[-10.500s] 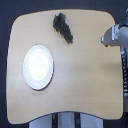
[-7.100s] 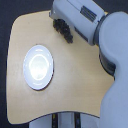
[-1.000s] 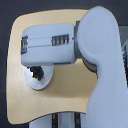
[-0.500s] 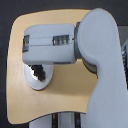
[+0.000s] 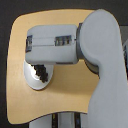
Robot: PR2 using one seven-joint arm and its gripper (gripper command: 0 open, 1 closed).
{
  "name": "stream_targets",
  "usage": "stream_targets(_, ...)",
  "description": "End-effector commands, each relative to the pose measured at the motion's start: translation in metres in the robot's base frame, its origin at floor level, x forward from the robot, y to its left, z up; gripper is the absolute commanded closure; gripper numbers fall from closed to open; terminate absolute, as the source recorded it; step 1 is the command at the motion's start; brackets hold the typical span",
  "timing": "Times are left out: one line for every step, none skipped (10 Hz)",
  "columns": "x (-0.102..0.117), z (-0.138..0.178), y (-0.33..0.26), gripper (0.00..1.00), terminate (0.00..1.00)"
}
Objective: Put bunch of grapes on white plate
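Your gripper (image 5: pixel 40 71) mostly hidden under the arm, grip unclear, dark knobbly bunch of grapes (image 5: pixel 44 73) beneath it, over glossy white plate (image 5: pixel 35 82)

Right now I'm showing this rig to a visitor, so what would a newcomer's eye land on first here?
The big pale grey robot arm dominates, reaching from the exterior view's right across the light wooden table. Under its end, at the exterior view's left, a dark purple-black bunch of grapes sits over the round glossy white plate. The gripper itself is hidden by the arm.

A light wooden table (image 5: pixel 30 102) with rounded corners.
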Motion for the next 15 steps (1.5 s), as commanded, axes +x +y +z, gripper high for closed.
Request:
stream_targets(-0.001,-0.003,-0.003,1.0,0.0)
stream_targets(-0.001,-0.003,-0.003,1.0,0.0)
stream_targets(-0.005,-0.005,0.001,1.0,0.0)
stream_targets(-0.006,-0.006,0.001,1.0,0.0)
stream_targets(-0.009,-0.007,0.003,1.0,0.0)
stream_targets(-0.01,-0.008,0.004,1.0,0.0)
stream_targets(-0.01,-0.009,0.005,1.0,0.0)
stream_targets(-0.01,-0.009,0.004,1.0,0.0)
stream_targets(-0.009,-0.008,0.003,1.0,0.0)
stream_targets(-0.007,-0.007,0.002,1.0,0.0)
stream_targets(-0.006,-0.006,0.001,1.0,0.0)
stream_targets(-0.004,-0.004,-0.002,0.0,0.0)
stream_targets(-0.002,-0.002,-0.005,0.0,0.0)
stream_targets(0.0,0.001,-0.004,0.0,0.0)
stream_targets(0.001,0.006,-0.002,0.0,0.0)
